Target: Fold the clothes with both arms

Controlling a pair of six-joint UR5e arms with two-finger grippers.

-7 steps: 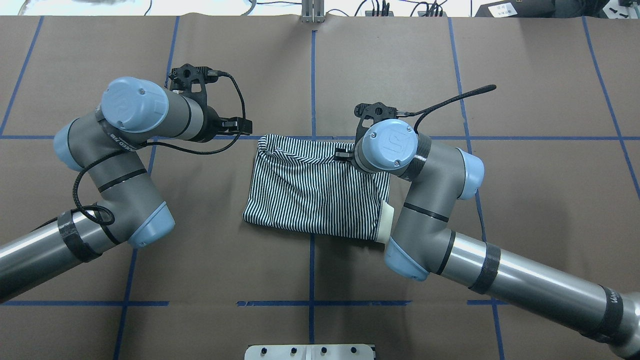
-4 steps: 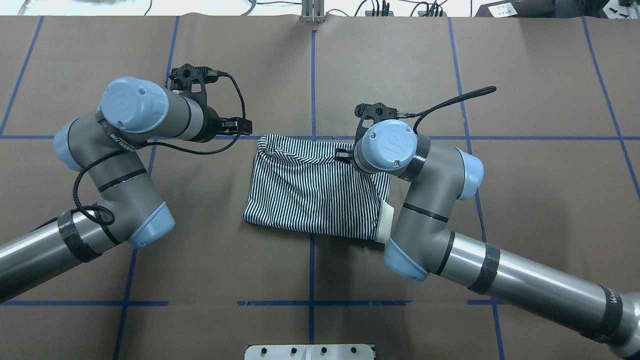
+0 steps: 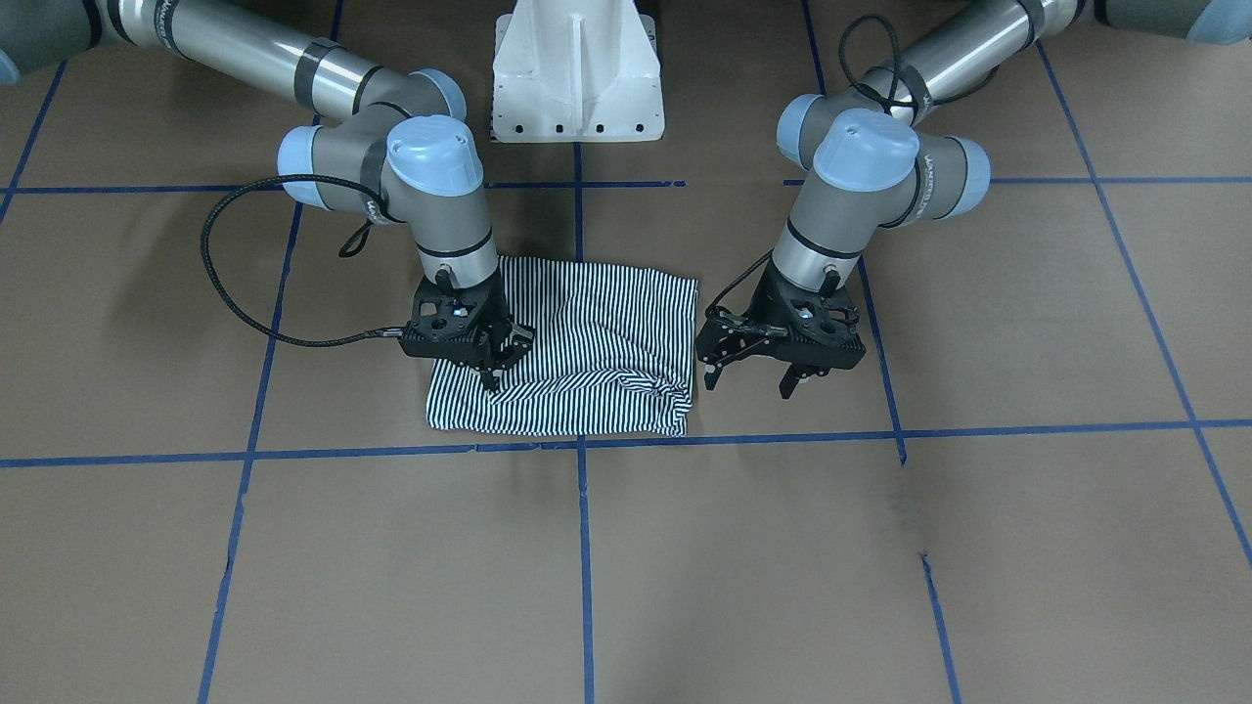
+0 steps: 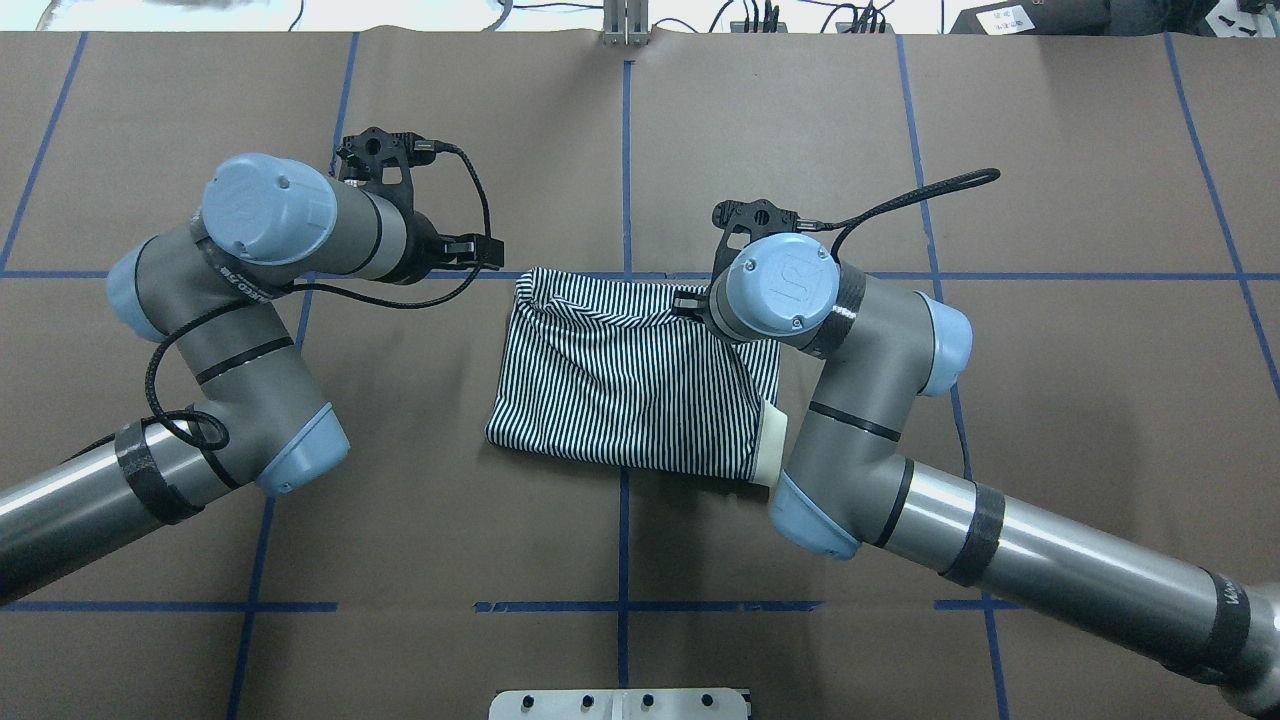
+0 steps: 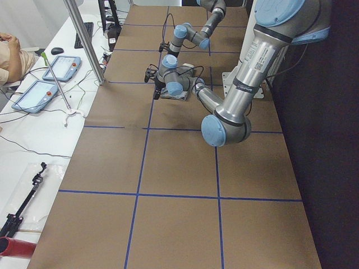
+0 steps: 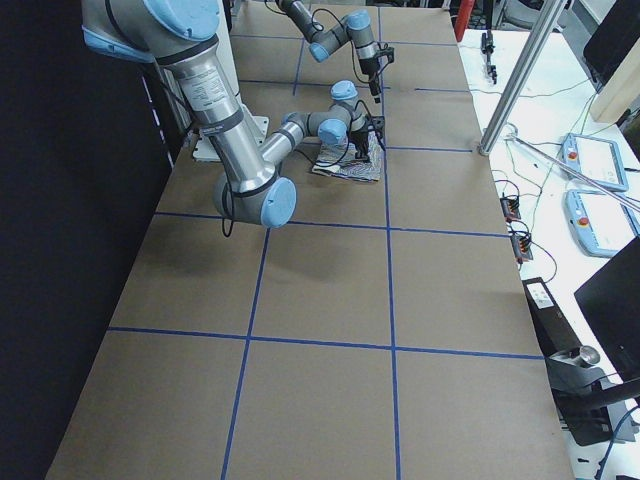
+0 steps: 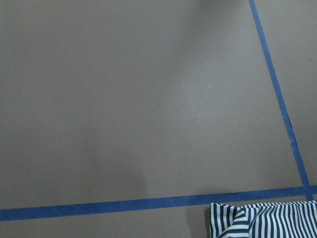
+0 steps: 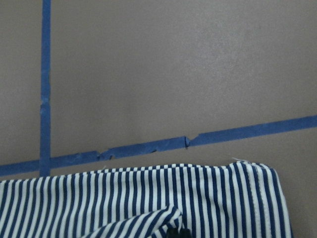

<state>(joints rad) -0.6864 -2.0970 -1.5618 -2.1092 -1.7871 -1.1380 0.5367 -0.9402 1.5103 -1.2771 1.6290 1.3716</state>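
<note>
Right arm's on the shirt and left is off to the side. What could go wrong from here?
Only the right gripper seems pinched on the polo shirt. The left gripper hangs open over the table beside it, so a one-sided pull could drag or undo the fold. The bunched corner nearest the left gripper may get creased in.

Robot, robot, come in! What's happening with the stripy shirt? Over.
Left gripper open, beside the shirt. Right gripper down on shirt, grip unclear. Shirt folded, flat on table. Nothing blocking.
</note>
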